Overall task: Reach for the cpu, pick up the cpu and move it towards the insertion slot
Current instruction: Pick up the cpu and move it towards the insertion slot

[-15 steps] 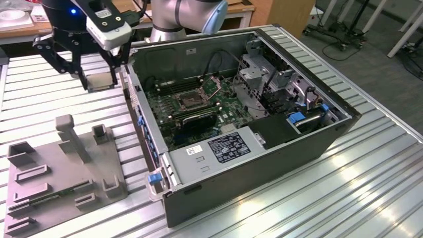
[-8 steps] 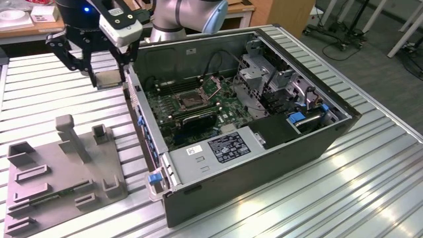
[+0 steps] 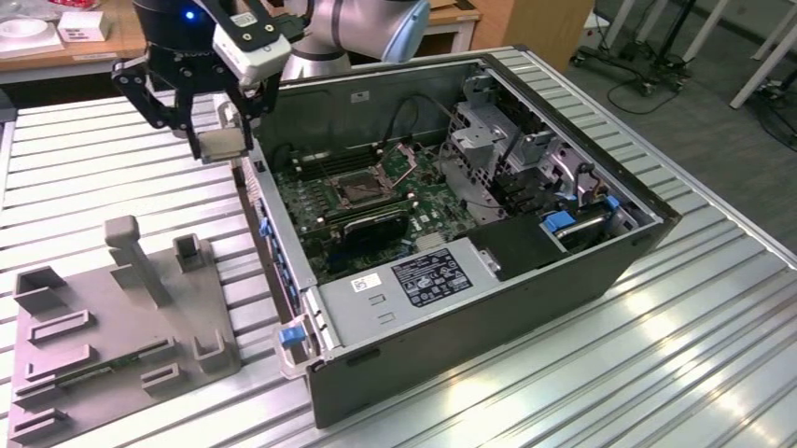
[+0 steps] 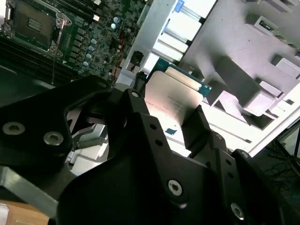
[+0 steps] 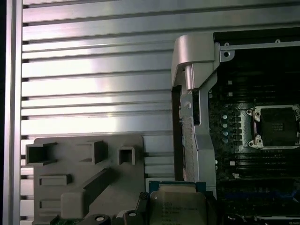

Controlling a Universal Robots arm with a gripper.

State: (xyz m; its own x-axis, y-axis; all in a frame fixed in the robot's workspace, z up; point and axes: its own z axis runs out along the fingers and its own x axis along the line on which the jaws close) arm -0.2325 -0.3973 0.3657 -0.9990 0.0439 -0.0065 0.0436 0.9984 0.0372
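Pincer (image 3: pixel 215 140), black and two-fingered, pinches the small flat square cpu with its pale silver face (image 3: pixel 222 145) at the upper left of the exterior view, lifted clear of the grey plastic tray (image 3: pixel 88 359) at the lower left. Pickup looks done; what remains is the carry, since the chip hangs just outside the open black computer case (image 3: pixel 622 271), well apart from the square black insertion slot with its silvery frame (image 3: pixel 358 190) at frame centre. Everything rests on a ribbed aluminium surface (image 3: pixel 598 373); wooden benches and rolling stands line the top edge.
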